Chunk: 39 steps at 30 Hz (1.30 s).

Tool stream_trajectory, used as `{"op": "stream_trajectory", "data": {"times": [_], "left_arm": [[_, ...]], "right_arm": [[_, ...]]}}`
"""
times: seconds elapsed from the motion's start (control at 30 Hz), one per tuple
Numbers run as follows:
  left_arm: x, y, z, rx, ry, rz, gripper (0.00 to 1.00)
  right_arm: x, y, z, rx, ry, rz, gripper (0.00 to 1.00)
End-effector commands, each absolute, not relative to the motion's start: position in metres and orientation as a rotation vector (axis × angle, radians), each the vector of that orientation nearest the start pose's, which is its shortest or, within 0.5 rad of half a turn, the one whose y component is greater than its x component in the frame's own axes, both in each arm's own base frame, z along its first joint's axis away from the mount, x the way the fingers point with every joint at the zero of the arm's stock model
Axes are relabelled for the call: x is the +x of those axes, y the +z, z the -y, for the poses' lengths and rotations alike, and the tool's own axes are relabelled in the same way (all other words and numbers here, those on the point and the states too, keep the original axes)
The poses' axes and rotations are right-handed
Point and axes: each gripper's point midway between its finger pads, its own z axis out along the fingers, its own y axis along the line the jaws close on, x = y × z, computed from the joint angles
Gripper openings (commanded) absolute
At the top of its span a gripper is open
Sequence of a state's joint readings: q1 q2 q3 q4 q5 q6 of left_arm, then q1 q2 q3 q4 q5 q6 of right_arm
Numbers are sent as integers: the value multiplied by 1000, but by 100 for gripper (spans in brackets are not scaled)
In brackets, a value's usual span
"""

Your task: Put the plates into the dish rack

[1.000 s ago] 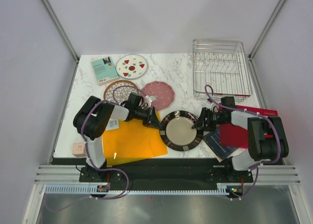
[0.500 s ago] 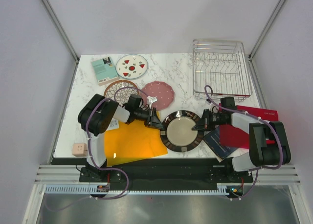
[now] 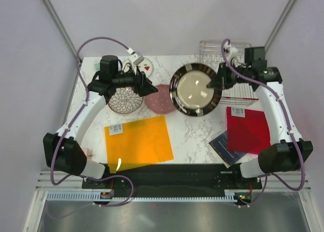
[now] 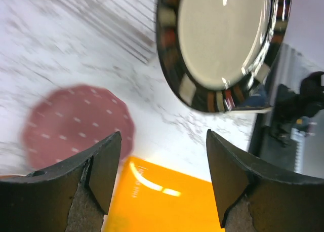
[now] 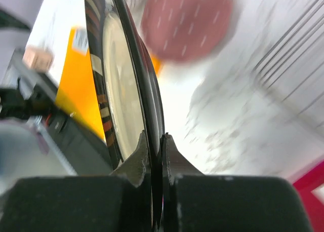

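Observation:
My right gripper (image 3: 218, 83) (image 5: 155, 141) is shut on the rim of the large dark-rimmed, cream-centred plate (image 3: 196, 90) (image 5: 120, 90) and holds it tilted in the air, just left of the silver wire dish rack (image 3: 242, 92). The left gripper (image 3: 148, 86) (image 4: 162, 161) hangs open and holds nothing, above the pink dotted plate (image 3: 161, 99) (image 4: 76, 123). The held plate (image 4: 223, 44) shows ahead of its fingers (image 4: 104, 166). The maroon lattice plate (image 3: 125, 100) lies under the left arm. The white plate with red shapes (image 3: 145, 66) is mostly hidden behind that arm.
An orange sheet (image 3: 137, 143) (image 4: 162, 204) lies at the front left. A red sheet (image 3: 248, 129) rests at the right, over a dark blue book (image 3: 224, 142). The right arm crosses in front of the rack.
The right gripper has lifted the dark-rimmed plate from the front of the table up and back toward the rack. The left gripper let go of the plate, opened and rose toward the back left.

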<state>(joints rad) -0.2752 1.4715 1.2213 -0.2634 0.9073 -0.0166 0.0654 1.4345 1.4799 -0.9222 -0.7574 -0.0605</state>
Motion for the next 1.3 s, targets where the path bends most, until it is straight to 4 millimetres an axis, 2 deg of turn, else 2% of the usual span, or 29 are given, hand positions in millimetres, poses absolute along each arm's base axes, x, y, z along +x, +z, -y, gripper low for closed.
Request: {"op": "stream_trajectory", "data": {"times": [0.0,0.07,0.1,0.13,0.2,0.23,0.3,0.33,0.37,0.4,0.47,0.5,0.53,0.57,0.6,0.77,0.97,1.13,1.27], "left_arm": [[339,273,220,958,-845,-1825,75],[347,278,224,910,-868,-1838,74],[350,277,225,886,-876,-1853,74],[351,272,226,847,-898,-1887,74],[357,270,225,791,-878,-1906,74],[359,270,223,771,-863,-1916,75],[360,276,222,781,-848,-1906,77],[362,285,221,786,-829,-1881,78],[364,288,220,784,-808,-1876,79],[365,292,219,796,-793,-1860,79],[365,291,220,801,-799,-1862,79],[364,290,221,790,-811,-1871,79],[364,287,222,787,-824,-1878,78],[362,286,223,785,-843,-1880,78],[360,282,224,783,-862,-1892,78],[360,276,228,774,-897,-1903,77],[362,266,232,773,-923,-1925,77],[366,256,232,766,-927,-1947,76],[368,258,237,762,-945,-1946,76]], "right_arm": [[378,363,-103,-365,612,-2039,0],[412,393,-77,-244,439,-1928,0],[428,403,-52,-132,288,-1887,0],[443,427,-40,-79,229,-1773,0],[457,439,-21,5,137,-1697,0],[464,457,1,103,36,-1614,0],[476,462,21,212,-45,-1566,0],[474,466,47,344,-181,-1533,0],[475,477,58,398,-229,-1496,0],[483,466,71,438,-308,-1511,0],[487,470,88,474,-411,-1496,0],[497,457,94,472,-444,-1522,0],[498,454,108,484,-473,-1527,0],[503,457,109,472,-464,-1525,0],[513,444,113,456,-502,-1559,0],[536,422,138,457,-617,-1615,0],[559,398,148,383,-640,-1672,0],[570,380,152,360,-641,-1707,0],[577,367,150,338,-619,-1736,0]]}}
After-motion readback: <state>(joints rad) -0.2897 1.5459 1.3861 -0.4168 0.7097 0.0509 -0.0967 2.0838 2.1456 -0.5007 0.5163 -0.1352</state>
